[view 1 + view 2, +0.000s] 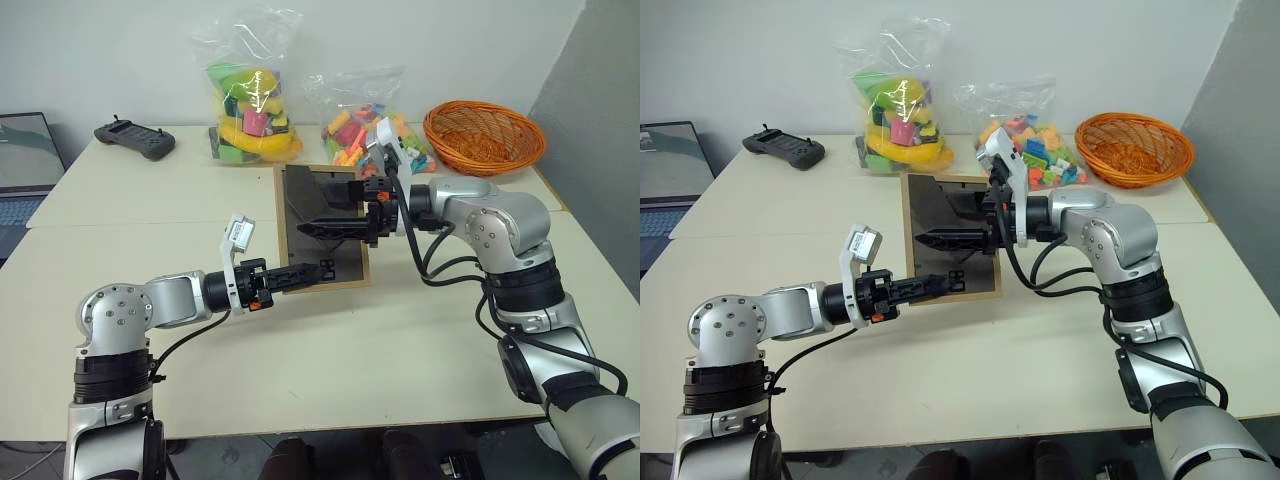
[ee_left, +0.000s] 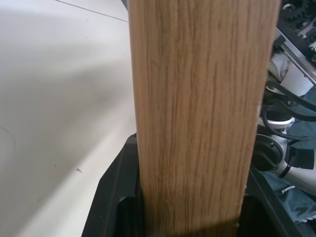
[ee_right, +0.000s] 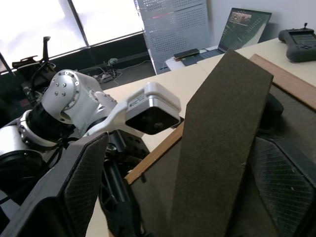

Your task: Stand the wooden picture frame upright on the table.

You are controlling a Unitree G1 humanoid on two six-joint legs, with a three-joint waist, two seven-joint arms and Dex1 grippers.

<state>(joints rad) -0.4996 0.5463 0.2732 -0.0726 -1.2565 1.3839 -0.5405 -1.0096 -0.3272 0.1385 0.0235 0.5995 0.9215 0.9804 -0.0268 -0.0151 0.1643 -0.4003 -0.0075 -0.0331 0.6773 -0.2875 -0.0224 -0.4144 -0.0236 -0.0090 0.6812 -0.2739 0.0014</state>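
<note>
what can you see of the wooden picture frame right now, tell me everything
The wooden picture frame is a small rectangle with a light oak-grain border around a dark grey back board, which faces the camera. It is held tilted above the pale table. The left gripper clamps its lower edge, the wood between its fingers. A dark stand flap juts from the back board between the right gripper's wide-open fingers; contact there is unclear. Small black marks sit near its lower corner.

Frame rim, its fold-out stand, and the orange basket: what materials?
Wooden picture frame rim: light wood or veneer, matte, straight grain visible. Stand: dark grey board, likely fibreboard, rough speckled face. Basket: woven wicker or plastic strands, can't tell which.
</note>
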